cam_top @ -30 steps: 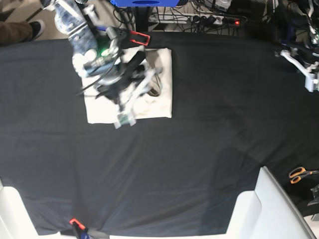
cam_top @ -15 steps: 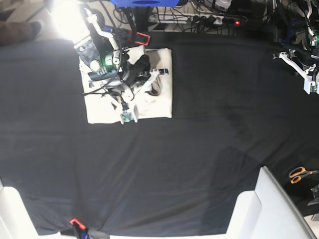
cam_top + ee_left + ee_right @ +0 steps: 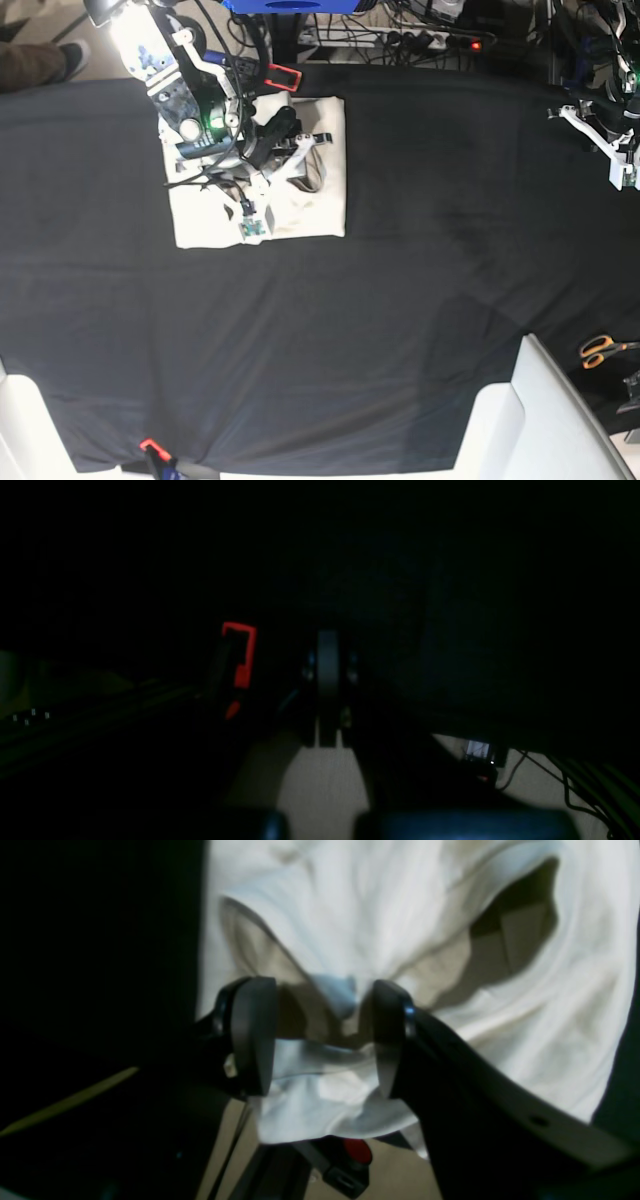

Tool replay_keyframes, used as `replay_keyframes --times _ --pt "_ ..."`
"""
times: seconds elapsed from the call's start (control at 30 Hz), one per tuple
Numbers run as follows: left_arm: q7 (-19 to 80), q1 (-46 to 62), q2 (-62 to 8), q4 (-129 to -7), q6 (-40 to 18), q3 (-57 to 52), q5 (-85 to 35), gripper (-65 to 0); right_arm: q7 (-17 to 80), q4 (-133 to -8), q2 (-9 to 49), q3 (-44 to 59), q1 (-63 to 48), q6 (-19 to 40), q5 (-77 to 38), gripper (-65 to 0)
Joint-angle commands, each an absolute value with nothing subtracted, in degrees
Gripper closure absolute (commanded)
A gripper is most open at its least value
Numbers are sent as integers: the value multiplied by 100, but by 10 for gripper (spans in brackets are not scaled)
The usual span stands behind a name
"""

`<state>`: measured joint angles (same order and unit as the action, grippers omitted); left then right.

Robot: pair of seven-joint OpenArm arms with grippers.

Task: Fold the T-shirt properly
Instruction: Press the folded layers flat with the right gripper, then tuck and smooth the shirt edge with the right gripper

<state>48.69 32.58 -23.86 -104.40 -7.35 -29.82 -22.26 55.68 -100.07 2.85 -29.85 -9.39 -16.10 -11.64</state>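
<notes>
The cream T-shirt [image 3: 320,200] lies folded in a rectangle on the black table cloth [image 3: 400,280] at the far left. My right gripper [image 3: 288,145] hovers over the shirt's far half. In the right wrist view the right gripper [image 3: 322,1032] is open, its black fingers [image 3: 252,1035] apart over rumpled cloth of the T-shirt [image 3: 380,905], with a raised fold showing in the gap. My left gripper [image 3: 615,150] is off at the far right edge, away from the shirt. The left wrist view is very dark; the left gripper [image 3: 327,680] looks shut and empty.
A red clamp [image 3: 283,77] grips the table's far edge just behind the shirt. Another red clamp [image 3: 150,445] is at the near edge. Orange-handled scissors [image 3: 600,350] lie at the right. A white panel [image 3: 510,420] stands at the near right. Cables and a power strip [image 3: 440,40] run behind.
My right arm has drawn a little toward the far edge over the shirt and now shows sharp instead of blurred. The shirt's outline and the left arm have not visibly moved.
</notes>
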Motion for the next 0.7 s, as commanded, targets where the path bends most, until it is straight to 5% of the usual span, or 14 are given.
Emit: replay_keyframes --times 0.0,0.2,0.67 --pt "4787 3275 -2475 -10510 -708 -3029 -2193 0 5429 -10070 268 -3002 -884 -1613 -1174 -276" --pt "4787 3275 -2475 -10510 -708 -3029 -2193 0 5209 -10044 382 -3002 -884 -1604 -1174 0" --pt "4787 3275 -2396 -10510 -708 -3029 -2193 0 5218 -10062 347 -3996 -400 -1604 -1174 0"
